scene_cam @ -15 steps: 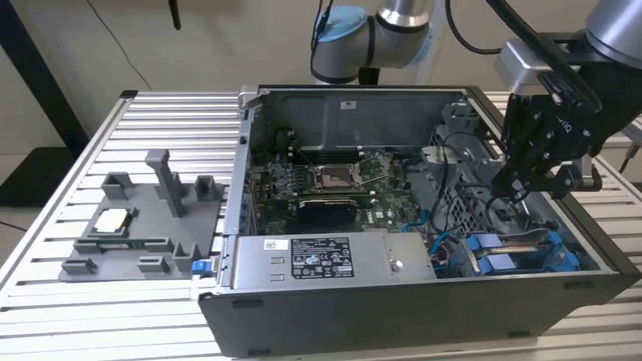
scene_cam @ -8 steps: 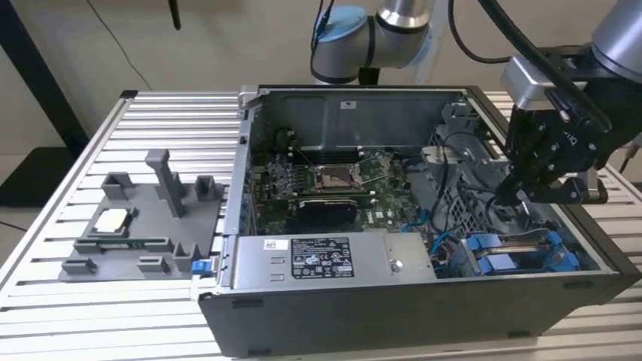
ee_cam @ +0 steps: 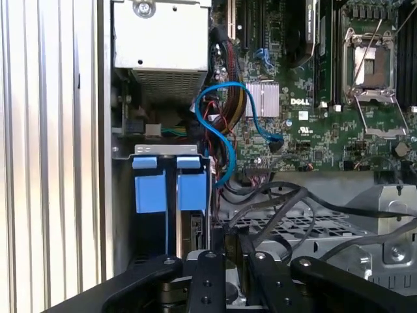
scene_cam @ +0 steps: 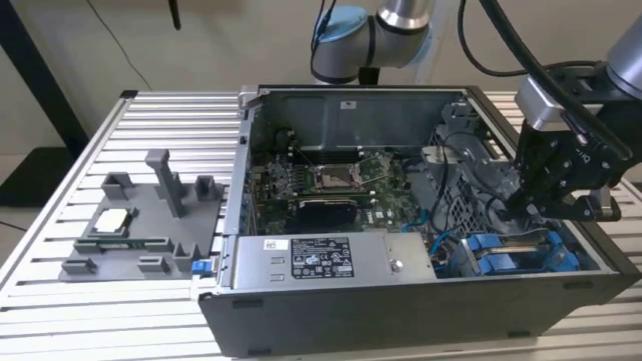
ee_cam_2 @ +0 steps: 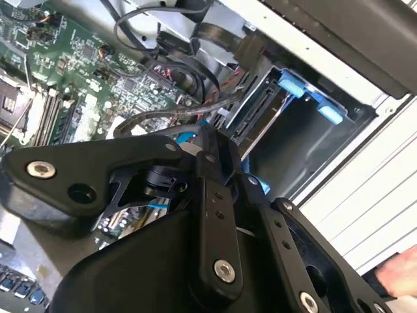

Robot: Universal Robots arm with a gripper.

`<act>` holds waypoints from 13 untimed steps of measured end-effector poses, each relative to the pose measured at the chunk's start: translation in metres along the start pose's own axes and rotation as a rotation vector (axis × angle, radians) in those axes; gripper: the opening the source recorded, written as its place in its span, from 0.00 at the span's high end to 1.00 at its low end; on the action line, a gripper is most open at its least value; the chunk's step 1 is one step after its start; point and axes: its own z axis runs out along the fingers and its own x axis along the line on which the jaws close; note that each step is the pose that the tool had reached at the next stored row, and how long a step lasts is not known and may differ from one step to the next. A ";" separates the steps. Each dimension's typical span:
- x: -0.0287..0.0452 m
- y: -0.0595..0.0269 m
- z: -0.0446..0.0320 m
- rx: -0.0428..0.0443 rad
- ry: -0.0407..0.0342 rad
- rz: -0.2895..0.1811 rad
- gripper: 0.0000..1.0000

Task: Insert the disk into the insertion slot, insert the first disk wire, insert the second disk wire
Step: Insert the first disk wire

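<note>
The disk sits edge-up in the insertion slot [scene_cam: 513, 254] at the case's front corner, on the exterior view's right. Its blue carrier tabs [ee_cam: 151, 192] stick out of the grey bay [ee_cam: 166, 150]. A black plug with dark wires [ee_cam_2: 259, 112] sits against the disk's end. A blue wire [ee_cam: 229, 156] loops from the motherboard toward the bay. My gripper [scene_cam: 522, 209] hangs low inside the case, just behind the slot. In the second wrist view the gripper [ee_cam_2: 192, 138] looks shut on a black wire end.
The grey labelled power-supply box [scene_cam: 331, 259] lies along the case's front. The motherboard [scene_cam: 331, 180] fills the middle and a perforated metal cage [ee_cam: 306, 228] sits beside the bay under loose black cables. A grey fixture tray [scene_cam: 140, 226] lies on the slatted table.
</note>
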 end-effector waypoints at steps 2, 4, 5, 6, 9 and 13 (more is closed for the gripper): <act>0.0023 -0.0042 0.0023 -0.0001 0.0003 -0.001 0.81; 0.0041 -0.0094 0.0040 -0.0002 0.0001 -0.002 0.81; 0.0045 -0.0118 0.0042 -0.0003 0.0003 -0.002 0.81; 0.0050 -0.0145 0.0042 -0.0005 0.0003 -0.003 0.81; 0.0063 -0.0195 0.0042 -0.0008 0.0006 -0.006 0.81; 0.0073 -0.0191 0.0049 0.0007 0.0161 -0.005 0.81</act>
